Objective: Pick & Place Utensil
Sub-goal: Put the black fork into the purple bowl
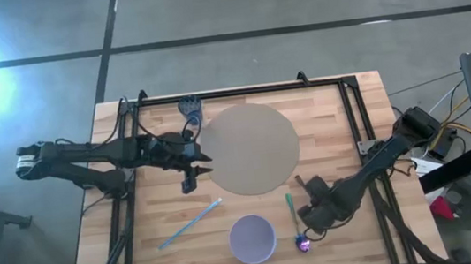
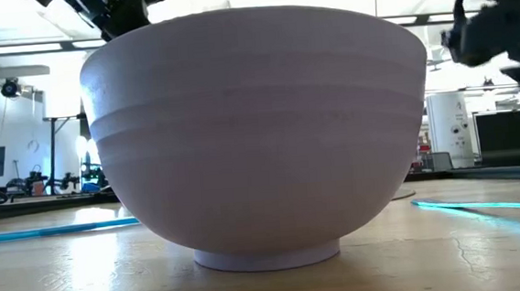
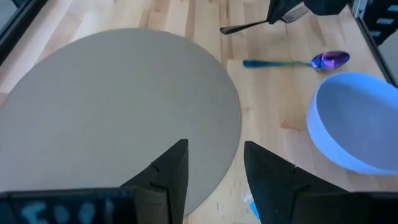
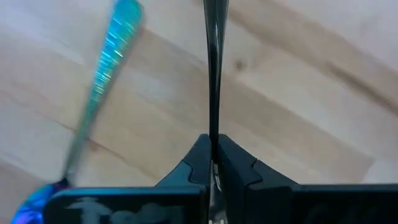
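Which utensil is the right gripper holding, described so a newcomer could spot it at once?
Start at the round tan mat mid-table, then go toward the pale bowl. Just right of the bowl, the right gripper is shut on a thin dark utensil. Its neighbour, the spoon, is iridescent blue-green and lies loose.

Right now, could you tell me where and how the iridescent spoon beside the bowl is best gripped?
Probably mid-handle, from straight above, with the fingers straddling its narrow width. The spoon lies flat on the table and its handle is slim and straight, while its rounded end sits close to the bowl.
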